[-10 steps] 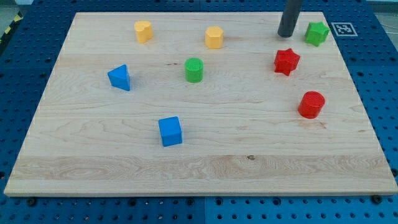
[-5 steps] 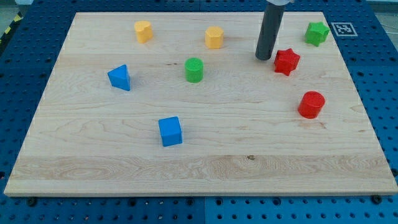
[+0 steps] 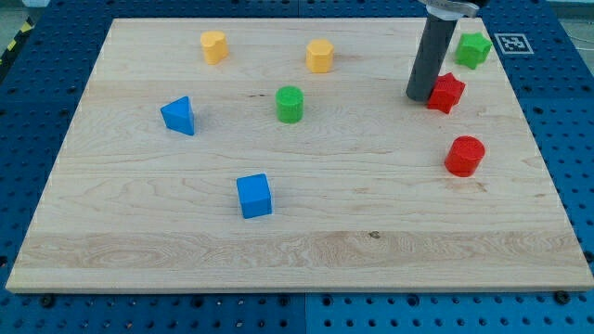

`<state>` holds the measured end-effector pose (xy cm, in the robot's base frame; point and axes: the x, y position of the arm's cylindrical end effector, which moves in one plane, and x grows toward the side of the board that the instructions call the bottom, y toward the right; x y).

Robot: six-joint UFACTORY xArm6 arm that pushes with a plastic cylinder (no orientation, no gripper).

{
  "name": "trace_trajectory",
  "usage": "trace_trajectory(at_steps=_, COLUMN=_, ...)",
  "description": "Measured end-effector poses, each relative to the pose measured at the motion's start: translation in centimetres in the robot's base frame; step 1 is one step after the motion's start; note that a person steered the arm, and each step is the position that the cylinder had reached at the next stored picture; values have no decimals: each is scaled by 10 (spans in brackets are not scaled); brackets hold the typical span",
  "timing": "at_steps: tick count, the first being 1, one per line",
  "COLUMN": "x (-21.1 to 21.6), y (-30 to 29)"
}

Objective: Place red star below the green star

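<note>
Where the dark rod comes down in the upper right of the frame, my tip (image 3: 419,96) pressed against the left side of the red star (image 3: 447,93). As end effector, a plain rod: no jaws to open or close, gripping nothing. Red star lying on the wooden table (image 3: 371,241) just below and slightly left of the green star (image 3: 473,49), the two close but apart. Green star near the upper right corner of the table, beside a black-and-white marker tag (image 3: 513,43). Lower down on the right, a red cylinder (image 3: 465,156), well apart from the red star. Near the top centre, two yellow blocks, shapes hard to settle: one at upper left (image 3: 214,45), one further right (image 3: 320,56). Below the second, a green cylinder (image 3: 290,104). On the left, a blue triangular block (image 3: 178,116); in the lower middle, a blue cube (image 3: 253,196). Around the table, a blue perforated base (image 3: 28,111).
</note>
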<state>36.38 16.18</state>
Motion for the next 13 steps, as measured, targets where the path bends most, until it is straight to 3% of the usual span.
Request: trace_trajectory(at_steps=13, x=24, y=58)
